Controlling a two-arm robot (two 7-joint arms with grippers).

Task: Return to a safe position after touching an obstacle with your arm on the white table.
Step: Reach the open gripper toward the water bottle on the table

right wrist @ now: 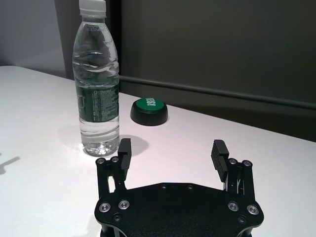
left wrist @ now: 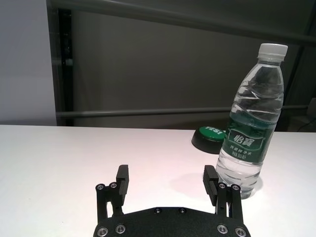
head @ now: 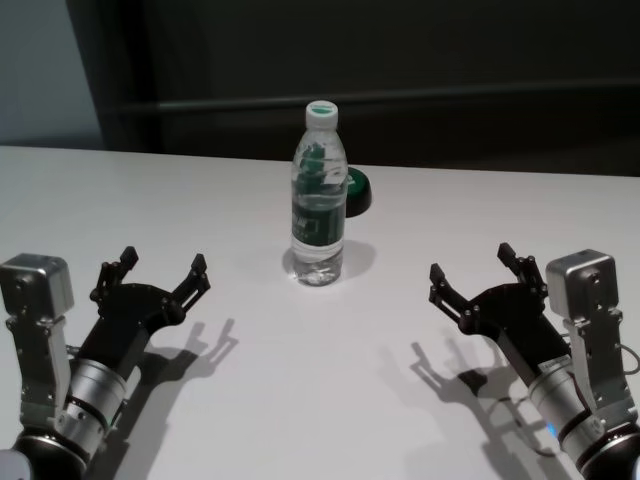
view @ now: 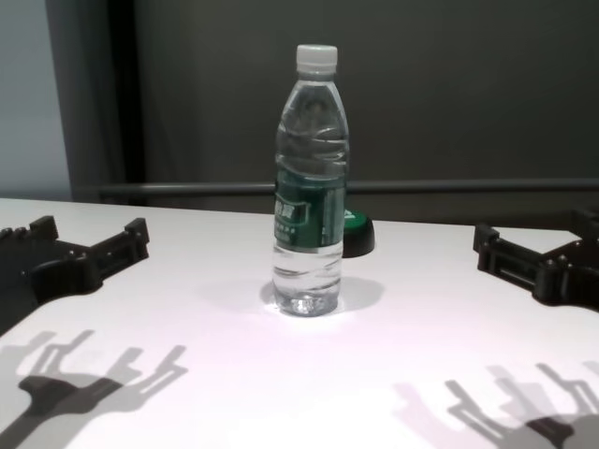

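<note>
Two end effectors are hovering low over the broad, smooth white table (head: 320,400), neither holding anything. The left end effector (head: 160,268) is sitting at the lower left of the head view with its black fingers spread wide; the right end effector (head: 472,270) is mirroring it at the lower right, equally wide. Both are standing well apart from the obstacle.

The obstacle, a tall clear plastic water bottle with white screw cap and dark green label band (head: 319,195), is standing upright at the centre of the head view, just above the middle. Just behind it, partly hidden, a small low black round object with a green top (head: 357,190) is resting on the table.

Handling judgement: the bottle is looking full or nearly so, so it is probably fairly heavy for its size yet tall on a narrow base, and a sideways nudge near the cap would likely tip it. The thin wall is likely yielding under squeeze and slick. If a hold were needed, the label band at mid-height looks like the firmest, least slippery place; the task is not asking for one.

Progress judgement: with the arms drawn to either side and the bottle upright, the retreat is looking largely done.
</note>
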